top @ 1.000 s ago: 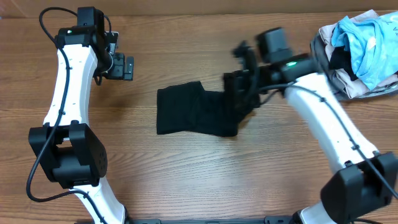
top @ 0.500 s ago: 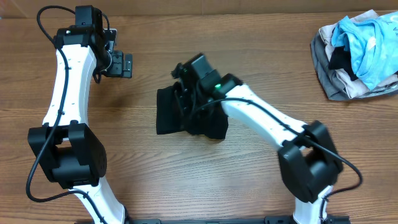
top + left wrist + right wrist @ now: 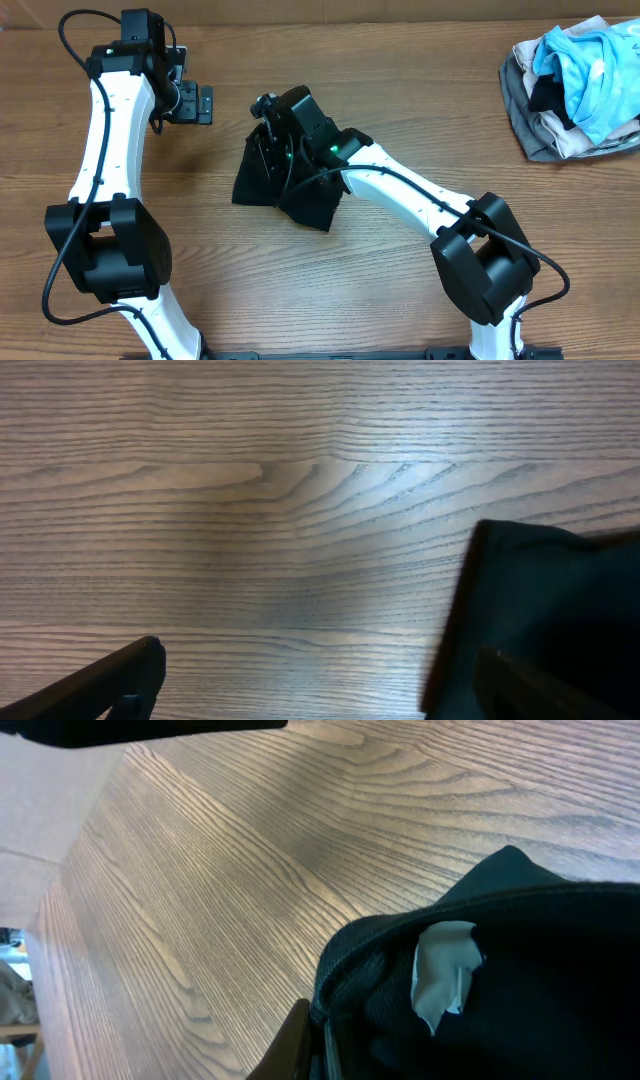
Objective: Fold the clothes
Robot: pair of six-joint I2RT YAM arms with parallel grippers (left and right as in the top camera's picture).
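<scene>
The garment (image 3: pixel 252 185) lies bunched at the centre of the table (image 3: pixel 380 290). The right claw (image 3: pixel 265 150) is closed on its fabric at the 12 o'clock edge, and a white label (image 3: pixel 445 975) shows among the gripped folds. The left claw (image 3: pixel 205 104) is spread wide. It is held at 10 o'clock, apart from the garment.

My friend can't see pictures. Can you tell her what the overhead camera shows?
The right gripper grips a crumpled black garment on the table. The left gripper hangs open apart from it, and a pile of clothes sits in the far corner.
</scene>
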